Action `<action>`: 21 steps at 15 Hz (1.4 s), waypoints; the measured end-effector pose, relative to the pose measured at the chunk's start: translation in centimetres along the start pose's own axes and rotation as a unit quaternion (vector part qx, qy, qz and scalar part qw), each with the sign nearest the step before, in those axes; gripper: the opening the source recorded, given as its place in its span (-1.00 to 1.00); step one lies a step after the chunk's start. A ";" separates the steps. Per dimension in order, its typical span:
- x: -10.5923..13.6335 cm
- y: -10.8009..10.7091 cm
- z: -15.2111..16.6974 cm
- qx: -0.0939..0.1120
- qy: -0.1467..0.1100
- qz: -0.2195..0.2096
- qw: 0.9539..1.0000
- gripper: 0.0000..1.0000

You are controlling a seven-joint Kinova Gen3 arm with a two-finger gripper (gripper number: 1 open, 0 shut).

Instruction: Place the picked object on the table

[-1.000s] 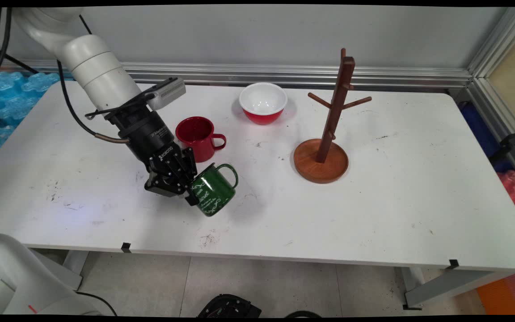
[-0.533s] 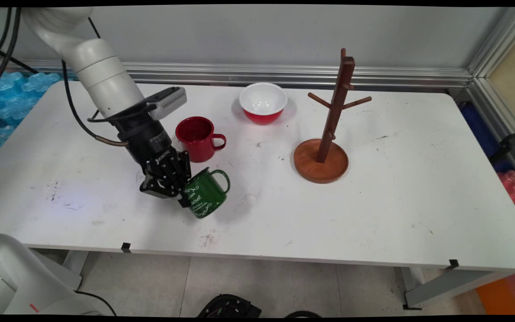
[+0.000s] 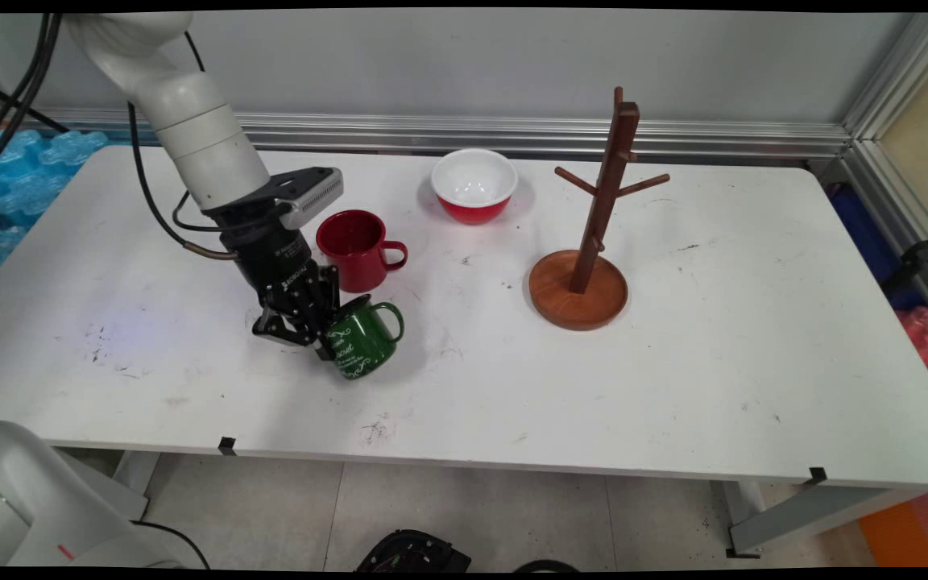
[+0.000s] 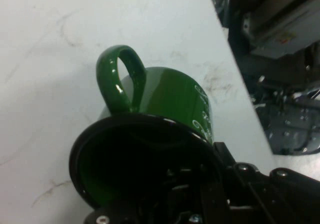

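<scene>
— White table [image 3: 673, 387] first: what's it like?
— Broad, flat, rounded at the corners, scuffed with dark smudges. It runs back to a grey wall with a ribbed aluminium rail along its foot; pale floor tiles show below the near edge.
— Next biggest thing on it?
— Wooden mug tree [image 3: 593, 234], right of centre: a dark square post with thin pegs angling upward, set in a round reddish-brown dish base.
— And the bowl?
— Red bowl [image 3: 474, 185] with a smooth white inside, near the far edge, left of the tree.
— The cups?
— Red mug [image 3: 358, 248] stands upright, glossy enamel, handle to the right, just beside the arm's black wrist. Green mug [image 3: 361, 342] sits in front of it, left of centre: glossy dark green, white scrolled lettering, loop handle, tilted with its base low over the table.
— Who has it?
— Black gripper [image 3: 327, 326]. Its fingers pinch the mug's rim, one inside the mouth, as the hand view shows.
</scene>
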 end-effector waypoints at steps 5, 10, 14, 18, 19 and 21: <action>0.3 -1.5 0.4 0.020 -0.028 0.023 0.999 -1.00; 0.6 -3.3 0.8 0.042 -0.049 0.039 0.997 -1.00; 0.7 -4.1 1.1 0.051 -0.062 0.039 0.996 -1.00; 1.0 -4.4 1.5 0.053 -0.074 0.029 0.995 -1.00; 1.1 -4.5 1.5 0.053 -0.076 0.025 0.995 -1.00; 1.5 -4.5 1.6 0.051 -0.076 0.017 0.996 -1.00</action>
